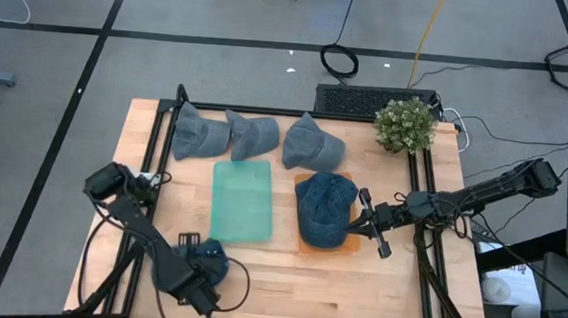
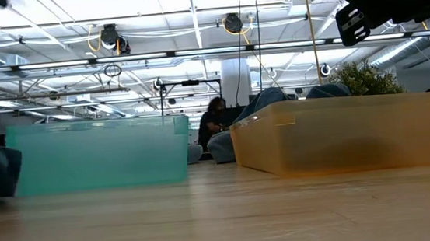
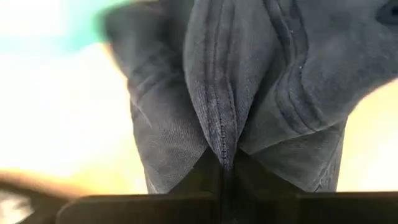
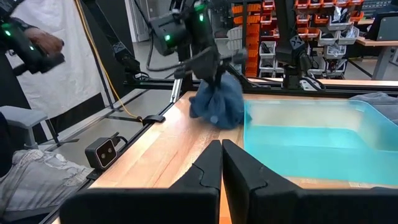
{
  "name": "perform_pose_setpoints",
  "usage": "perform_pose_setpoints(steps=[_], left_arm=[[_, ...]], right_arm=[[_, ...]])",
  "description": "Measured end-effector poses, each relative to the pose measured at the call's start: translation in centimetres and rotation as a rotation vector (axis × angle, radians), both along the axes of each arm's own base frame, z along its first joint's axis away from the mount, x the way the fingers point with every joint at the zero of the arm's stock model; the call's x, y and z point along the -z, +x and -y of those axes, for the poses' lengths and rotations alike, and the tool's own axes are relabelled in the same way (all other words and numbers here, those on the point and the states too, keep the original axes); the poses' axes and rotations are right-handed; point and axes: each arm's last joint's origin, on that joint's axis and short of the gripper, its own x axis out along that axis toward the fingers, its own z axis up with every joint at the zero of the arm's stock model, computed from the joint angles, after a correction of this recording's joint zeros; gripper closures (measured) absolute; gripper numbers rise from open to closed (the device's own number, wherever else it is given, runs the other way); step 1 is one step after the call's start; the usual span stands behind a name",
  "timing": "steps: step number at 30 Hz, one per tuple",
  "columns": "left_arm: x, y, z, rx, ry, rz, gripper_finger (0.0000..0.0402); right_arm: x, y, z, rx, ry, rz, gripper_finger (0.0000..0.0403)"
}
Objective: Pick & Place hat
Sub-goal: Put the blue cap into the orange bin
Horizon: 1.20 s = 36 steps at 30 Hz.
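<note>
from the high view i see the left gripper (image 1: 206, 274) low at the near left of the wooden worktop (image 1: 375, 286), its fingers clenched on a crumpled blue-grey denim cap (image 1: 213, 259) that sits just near of the teal translucent plastic bin (image 1: 242, 200). the left wrist view confirms it: the cap's (image 3: 249, 93) stitched fabric is gathered into a fold pinched right where the dark fingers (image 3: 221, 186) meet, with a blur of teal off at one corner. whether the cap rests on the worktop or hangs just clear i cannot tell from above; the right wrist view shows it (image 4: 217, 102) bunched under the left gripper (image 4: 214, 71) at the bin's (image 4: 311, 137) outer corner, seeming to touch the wood.

the right gripper (image 1: 368, 223) waits at the right side of the worktop, just right of the orange translucent plastic bin (image 1: 350, 244), which already holds a dark blue denim cap (image 1: 325, 210). its own view shows the two dark fingers (image 4: 208, 171) pressed together with nothing between them.

three more blue-grey denim caps (image 1: 255, 137) lie in a row along the far edge, and a small green potted plant (image 1: 405, 124) stands at the far right corner. the low view adds what the others lack: both bins side by side, teal (image 2: 97, 154) left and orange (image 2: 341, 134) right, the plant's (image 2: 364, 80) top behind the orange one, and a seated person (image 2: 214, 124) far off in the room. the right wrist view also catches a person's trouser leg (image 4: 37, 174) beside the worktop.
</note>
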Motion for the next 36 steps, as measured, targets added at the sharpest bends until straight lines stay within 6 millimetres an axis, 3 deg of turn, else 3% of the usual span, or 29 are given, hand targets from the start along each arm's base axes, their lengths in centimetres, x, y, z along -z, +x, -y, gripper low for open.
perform_pose_setpoints(steps=[5, 12, 24, 30, 36], left_arm=[[-4.5, 1.2, -1.1, 0.001, 0.121, 0.037, 0.0395], [-8.3, 3.3, -2.4, 0.067, 0.224, 0.303, 0.0396], [-9.0, 4.5, -3.6, 0.162, 0.284, 0.328, 0.0395], [-9.3, 5.6, -5.1, 0.295, 0.484, 0.383, 0.0395], [-9.7, 6.8, -7.0, 0.441, 0.665, 0.357, 0.0394]], right_arm=[[0.0, 0.0, 0.0, 0.000, 0.000, 0.000, 0.0403], [0.0, 0.0, 0.0, 0.001, 0.013, -0.003, 0.0403], [-0.5, 0.3, 0.0, 0.046, 0.055, 0.047, 0.0403], [-0.1, 1.7, -0.4, 0.047, 0.099, 0.106, 0.0403], [1.1, 3.6, -0.5, 0.177, 0.155, 0.144, 0.0391]])
